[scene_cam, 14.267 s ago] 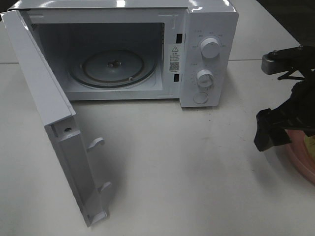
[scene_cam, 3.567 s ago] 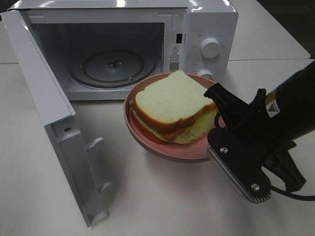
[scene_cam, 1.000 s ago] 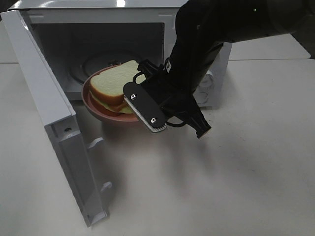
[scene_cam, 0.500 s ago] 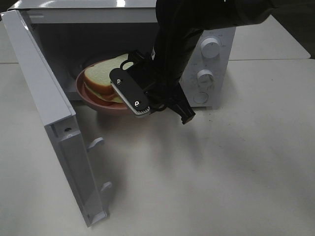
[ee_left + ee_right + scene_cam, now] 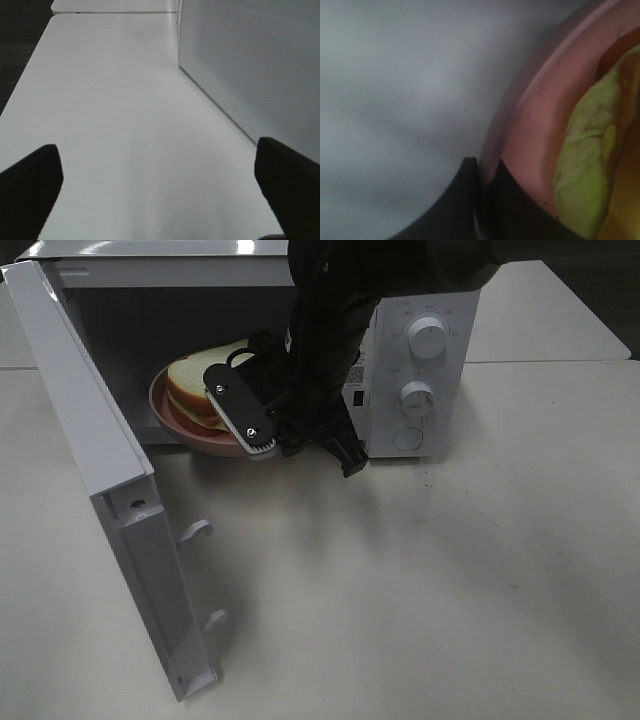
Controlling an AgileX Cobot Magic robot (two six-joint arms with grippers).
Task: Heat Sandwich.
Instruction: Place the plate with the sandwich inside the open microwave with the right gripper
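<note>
Right gripper (image 5: 481, 175) is pinching the rim of the pink plate (image 5: 520, 125). The sandwich (image 5: 195, 380) sits on that plate right past its fingertips, at the open microwave (image 5: 425, 300) mouth. Left gripper (image 5: 159, 185) is spread wide over the table (image 5: 110, 100).

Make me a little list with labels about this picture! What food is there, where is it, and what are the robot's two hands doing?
food: sandwich of thick white bread with green and reddish filling, lying on the round pink plate
plate place: in the doorway of the white microwave oven, partly inside; whether it is set down, cannot tell
microwave door: swung wide open
right gripper: shut on the plate's rim
left gripper: open, empty, over the white table beside the microwave
</note>
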